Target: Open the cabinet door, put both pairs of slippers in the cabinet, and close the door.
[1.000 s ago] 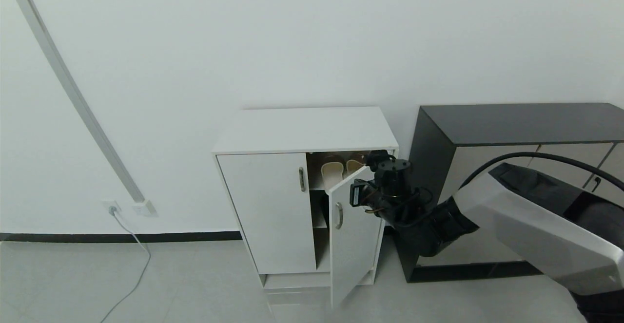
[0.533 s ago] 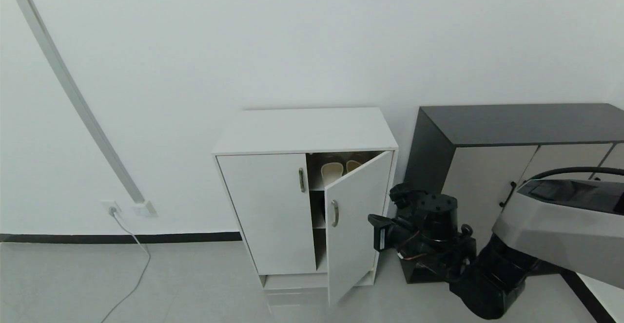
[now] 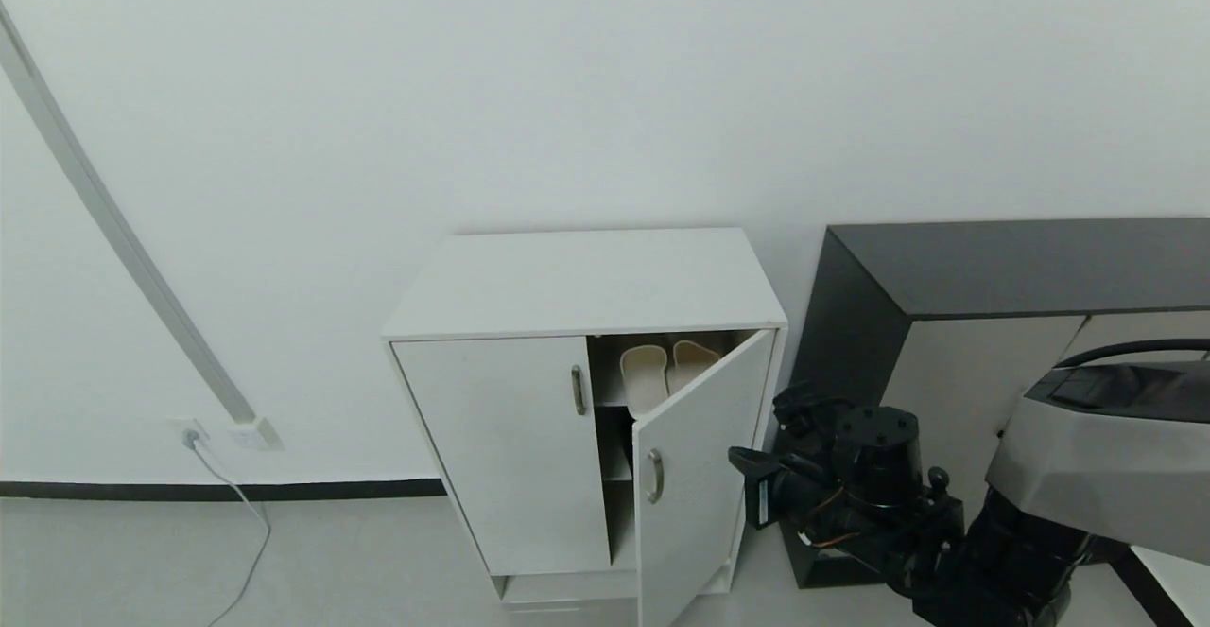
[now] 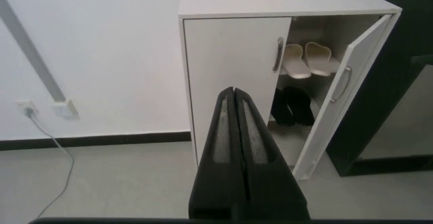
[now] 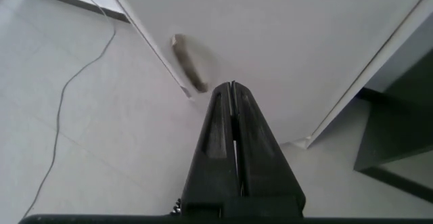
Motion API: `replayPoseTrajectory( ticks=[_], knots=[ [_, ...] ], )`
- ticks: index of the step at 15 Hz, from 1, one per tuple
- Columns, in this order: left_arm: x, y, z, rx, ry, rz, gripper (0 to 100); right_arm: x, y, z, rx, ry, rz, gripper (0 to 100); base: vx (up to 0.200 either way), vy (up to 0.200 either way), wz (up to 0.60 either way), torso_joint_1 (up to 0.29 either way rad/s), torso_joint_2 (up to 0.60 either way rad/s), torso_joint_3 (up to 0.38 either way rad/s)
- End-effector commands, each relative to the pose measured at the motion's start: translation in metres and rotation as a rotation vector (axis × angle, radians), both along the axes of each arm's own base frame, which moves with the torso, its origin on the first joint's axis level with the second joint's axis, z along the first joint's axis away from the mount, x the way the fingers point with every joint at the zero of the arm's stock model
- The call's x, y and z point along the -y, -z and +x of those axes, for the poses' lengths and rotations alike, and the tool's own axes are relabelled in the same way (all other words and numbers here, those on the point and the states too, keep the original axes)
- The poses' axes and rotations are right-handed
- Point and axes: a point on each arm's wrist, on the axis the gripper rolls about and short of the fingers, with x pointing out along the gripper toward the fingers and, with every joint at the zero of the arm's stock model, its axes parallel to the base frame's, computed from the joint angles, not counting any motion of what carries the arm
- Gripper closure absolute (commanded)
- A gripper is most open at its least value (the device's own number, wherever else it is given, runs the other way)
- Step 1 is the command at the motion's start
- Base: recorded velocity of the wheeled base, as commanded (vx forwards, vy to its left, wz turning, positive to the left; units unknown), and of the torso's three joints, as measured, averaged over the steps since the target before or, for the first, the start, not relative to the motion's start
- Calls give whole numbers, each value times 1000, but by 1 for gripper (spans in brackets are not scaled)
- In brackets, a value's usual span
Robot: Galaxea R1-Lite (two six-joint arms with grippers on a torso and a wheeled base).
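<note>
Here we see the white wooden cabinet (image 3: 586, 282), right-hand door (image 3: 695, 476) ajar: pale beige slippers (image 3: 666, 367) on top shelf, black slippers (image 4: 294, 105) below. Left gripper (image 4: 233, 91) & right gripper (image 5: 233, 86) both pinched together, empty; right one nr door front.

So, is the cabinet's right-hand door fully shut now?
No, the right door stands ajar, swung outward, and the beige slippers inside show through the opening.

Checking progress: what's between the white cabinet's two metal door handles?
An open gap showing beige slippers above a dark pair of slippers, seen in the left wrist view.
</note>
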Motion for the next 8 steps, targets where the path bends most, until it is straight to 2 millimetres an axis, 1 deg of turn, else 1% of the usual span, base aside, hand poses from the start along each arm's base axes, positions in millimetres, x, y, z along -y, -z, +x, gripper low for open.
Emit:
replayPoseTrajectory(
  ticks=[1,5,8],
  knots=[
    [0,0,0,0,-1,0,100,-2,3,2,-4,-2,-5,100,0,0,0,0,0,0],
    [0,0,0,-2,1,0,100,-8,4,11,11,-1,3,100,0,0,0,0,0,0],
    [0,0,0,-2,1,0,100,-14,9,20,17,0,8,100,0,0,0,0,0,0]
  ],
)
